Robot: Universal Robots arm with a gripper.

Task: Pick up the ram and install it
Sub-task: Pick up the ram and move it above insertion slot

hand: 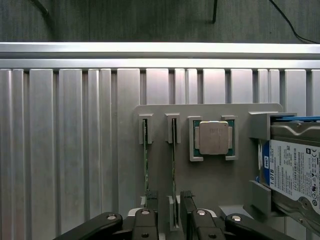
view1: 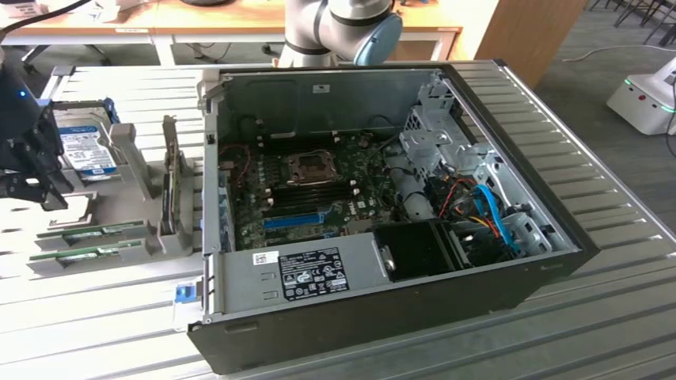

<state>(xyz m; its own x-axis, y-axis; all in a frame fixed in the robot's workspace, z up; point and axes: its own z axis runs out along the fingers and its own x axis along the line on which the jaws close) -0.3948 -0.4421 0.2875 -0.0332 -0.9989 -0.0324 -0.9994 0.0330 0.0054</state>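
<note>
Two green ram sticks stand on edge in slots of a grey holder (hand: pixel 210 175). One ram stick (hand: pixel 173 150) runs between my gripper's fingers (hand: pixel 152 200), and the other ram stick (hand: pixel 145 155) lies just beside it. My gripper (hand: pixel 170 210) is open and hovers above the holder, its fingers astride the end of the stick without gripping it. In the exterior view the dark gripper (view1: pixel 37 190) hangs at the far left over the holder, where the ram sticks (view1: pixel 100 231) show as green strips. The open computer case (view1: pixel 507 261) with its motherboard (view1: pixel 317 190) lies in the middle.
A square processor (hand: pixel 214 137) sits in the holder beside the ram slots. A silver hard drive with a blue label (hand: pixel 295 170) stands at the holder's end. Everything rests on a ribbed metal table (view1: pixel 623 317). The arm's base (view1: pixel 338 32) rises behind the case.
</note>
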